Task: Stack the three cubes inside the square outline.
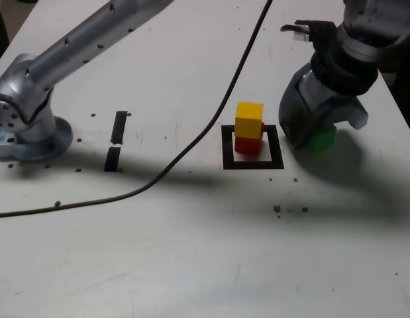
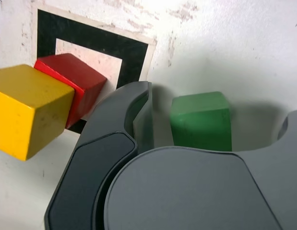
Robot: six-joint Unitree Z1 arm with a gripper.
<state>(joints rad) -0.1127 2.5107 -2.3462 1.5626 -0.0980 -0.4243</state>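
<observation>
Before me is the green cube (image 2: 201, 122), a small matte block sitting flat on the white surface between my open jaws, touching neither; in the exterior view it lies just to the right of the square outline (image 1: 229, 162). That outline is a thick black frame with a pale centre. Inside it I see the red cube (image 1: 248, 144), plain matte red, resting upright on its base. On top of it is the yellow cube (image 1: 249, 120), bright and level, turned slightly against the red one, whose top stays partly uncovered. In my wrist view, part of the green cube is hidden.
</observation>
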